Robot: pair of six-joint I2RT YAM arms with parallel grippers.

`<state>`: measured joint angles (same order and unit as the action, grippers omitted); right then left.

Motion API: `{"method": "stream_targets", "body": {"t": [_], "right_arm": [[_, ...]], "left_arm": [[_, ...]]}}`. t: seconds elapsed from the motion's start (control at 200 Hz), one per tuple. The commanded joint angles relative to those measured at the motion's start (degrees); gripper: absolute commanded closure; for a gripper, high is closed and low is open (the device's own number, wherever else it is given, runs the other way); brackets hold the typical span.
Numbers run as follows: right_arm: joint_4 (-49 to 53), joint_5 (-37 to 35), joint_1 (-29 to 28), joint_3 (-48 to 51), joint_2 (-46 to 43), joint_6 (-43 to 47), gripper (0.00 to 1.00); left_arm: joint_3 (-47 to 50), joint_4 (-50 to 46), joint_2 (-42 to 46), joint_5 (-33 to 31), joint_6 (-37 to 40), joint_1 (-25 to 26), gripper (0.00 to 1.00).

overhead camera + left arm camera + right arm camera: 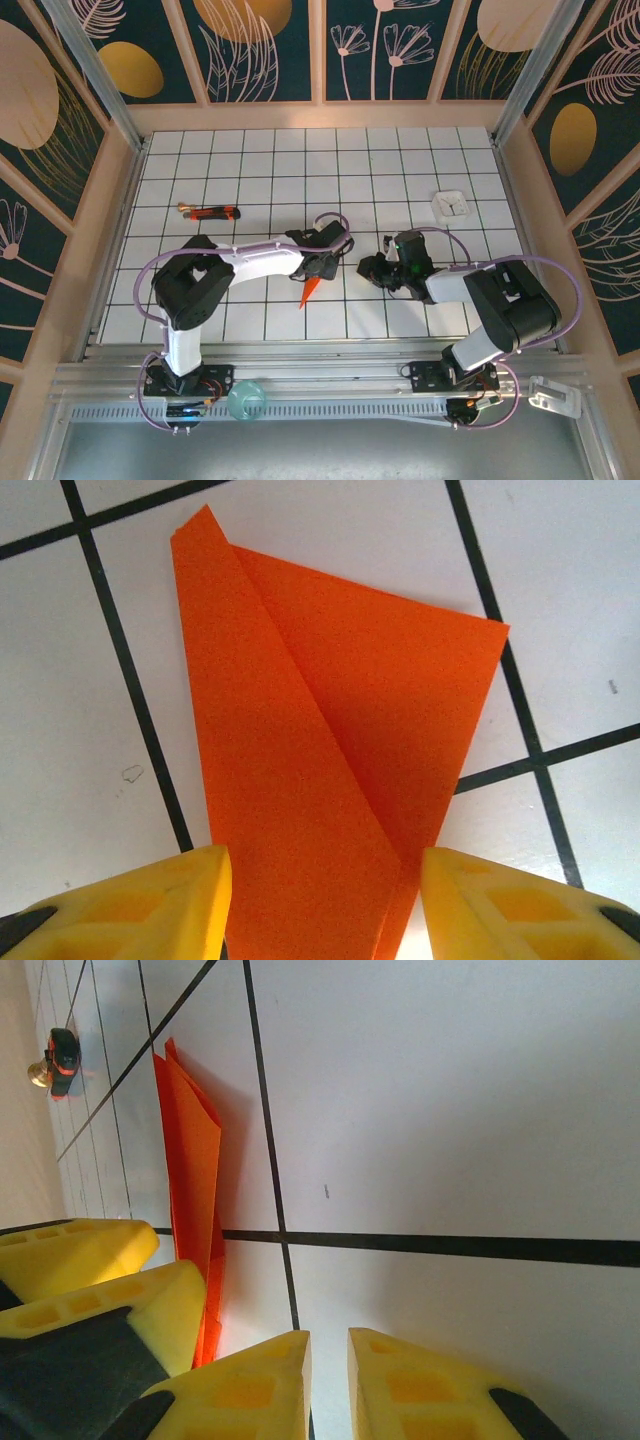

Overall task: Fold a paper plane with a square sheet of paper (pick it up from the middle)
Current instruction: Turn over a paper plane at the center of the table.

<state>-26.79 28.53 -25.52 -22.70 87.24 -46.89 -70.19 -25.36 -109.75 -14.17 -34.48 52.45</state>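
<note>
The orange-red sheet of paper (320,730) lies on the white grid table, folded into a slim pointed wedge with layered flaps. In the top view its pointed tip (308,292) pokes out below my left gripper (320,265). My left gripper (325,900) is open and low over the paper, with a yellow finger on each side of the narrow end. My right gripper (328,1360) is shut but for a thin slit, with nothing in it. It hovers over bare tiles just right of the paper (190,1160), close to the left gripper's fingers (150,1305).
A thin red-and-black tool (212,211) lies on the table to the back left, seen too in the right wrist view (62,1055). A small white square object (451,204) sits at the back right. Wooden walls (320,115) ring the table.
</note>
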Motion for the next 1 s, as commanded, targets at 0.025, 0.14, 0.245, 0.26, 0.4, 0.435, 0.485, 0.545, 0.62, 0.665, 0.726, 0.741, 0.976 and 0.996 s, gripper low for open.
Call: {"method": "stream_targets", "body": {"t": [0.025, 0.14, 0.245, 0.26, 0.4, 0.435, 0.485, 0.545, 0.62, 0.665, 0.726, 0.741, 0.976, 0.996], "right_arm": [[-0.54, -0.06, 0.46, 0.77, -0.23, 0.61, 0.83], [-0.55, -0.15, 0.47, 0.86, -0.4, 0.51, 0.83], [-0.55, -0.1, 0.43, 0.99, -0.42, 0.49, 0.83], [-0.55, -0.14, 0.44, 0.99, -0.41, 0.53, 0.83], [-0.43, -0.14, 0.46, 0.95, -0.58, 0.45, 0.83], [-0.53, -0.1, 0.46, 0.99, -0.53, 0.42, 0.83], [-0.5, -0.06, 0.42, 0.9, -0.5, 0.45, 0.83], [-0.55, -0.05, 0.4, 0.9, -0.45, 0.45, 0.83], [-0.63, -0.06, 0.4, 0.89, -0.43, 0.35, 0.84], [-0.67, -0.06, 0.46, 0.97, -0.32, 0.31, 0.84], [-0.8, 0.03, 0.44, 0.84, -0.2, 0.19, 0.84], [-0.89, 0.03, 0.46, 0.89, -0.15, 0.19, 0.84], [-1.02, 0.38, 0.46, 0.46, 0.16, 0.09, 0.84], [-0.87, 0.38, 0.41, 0.38, 0.0, 0.25, 0.84]], "left_arm": [[-1.61, -1.82, -1.55, -1.97, 0.73, -0.26, 0.48], [-1.42, -1.59, -1.68, -1.98, 0.6, -0.25, 0.55], [-1.17, -1.27, -1.57, -1.84, 0.31, -0.33, 0.6], [-1.11, -1.17, -1.59, -1.87, 0.37, -0.39, 0.6], [-1.35, -1.48, -1.39, -2.51, 0.35, -0.36, 0.66], [-1.5, -1.45, -1.32, -2.65, 0.39, -0.33, 0.69], [-1.53, -1.46, -1.25, -2.79, 0.59, -0.41, 0.72], [-1.7, -1.63, -1.21, -3.11, 0.67, -0.38, 0.76], [-1.83, -1.87, -1.25, -3.29, 0.82, -0.35, 0.81], [-1.96, -1.9, -1.16, -3.36, 0.86, -0.35, 0.83], [-2.02, -2.05, -1.02, -3.65, 1.01, -0.34, 0.87], [-2.1, -2.12, -0.94, -3.79, 1.07, -0.38, 0.88], [-2.23, -2.06, 0.65, -4.25, 1.26, -0.33, 1.0], [-2.15, -1.89, 0.95, -4.2, 1.13, -0.38, 1.0]]}}
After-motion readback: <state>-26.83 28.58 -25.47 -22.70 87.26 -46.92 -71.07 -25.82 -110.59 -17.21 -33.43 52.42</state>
